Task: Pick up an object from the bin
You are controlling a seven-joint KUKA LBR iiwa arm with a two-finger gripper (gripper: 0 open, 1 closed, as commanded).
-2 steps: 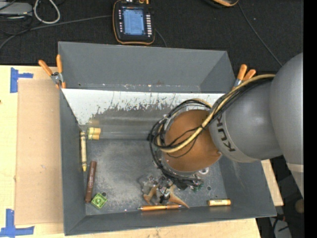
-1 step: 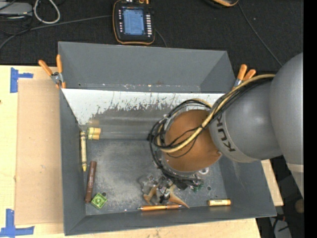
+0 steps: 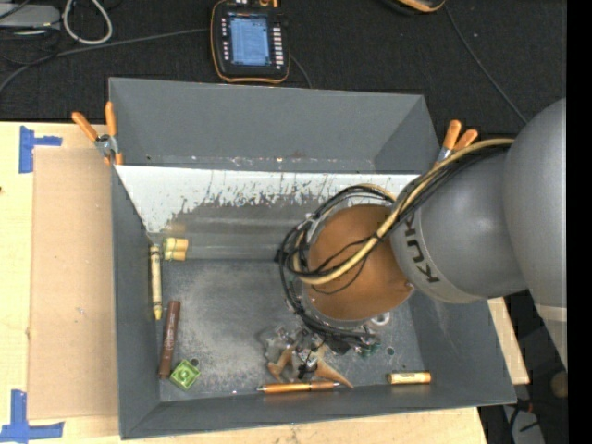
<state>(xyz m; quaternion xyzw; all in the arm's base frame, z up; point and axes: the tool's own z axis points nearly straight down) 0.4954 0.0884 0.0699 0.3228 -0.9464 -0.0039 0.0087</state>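
My gripper (image 3: 294,351) is down low at the front middle of the bin, under the arm's orange dome. Its tip sits among a small cluster of brown and grey bits that I cannot tell apart. An orange pencil (image 3: 301,388) lies flat along the front wall, just in front of the gripper. A short brown stick (image 3: 334,375) lies beside it on the right. Farther right on the floor lies a short yellow and orange stub (image 3: 409,377).
Along the left wall lie a yellow-green crayon (image 3: 155,282), a brown marker (image 3: 169,339) and a small green cube (image 3: 185,375). A short, pale yellow piece (image 3: 176,246) lies at the back left of the floor. The arm and its cables cover the right middle.
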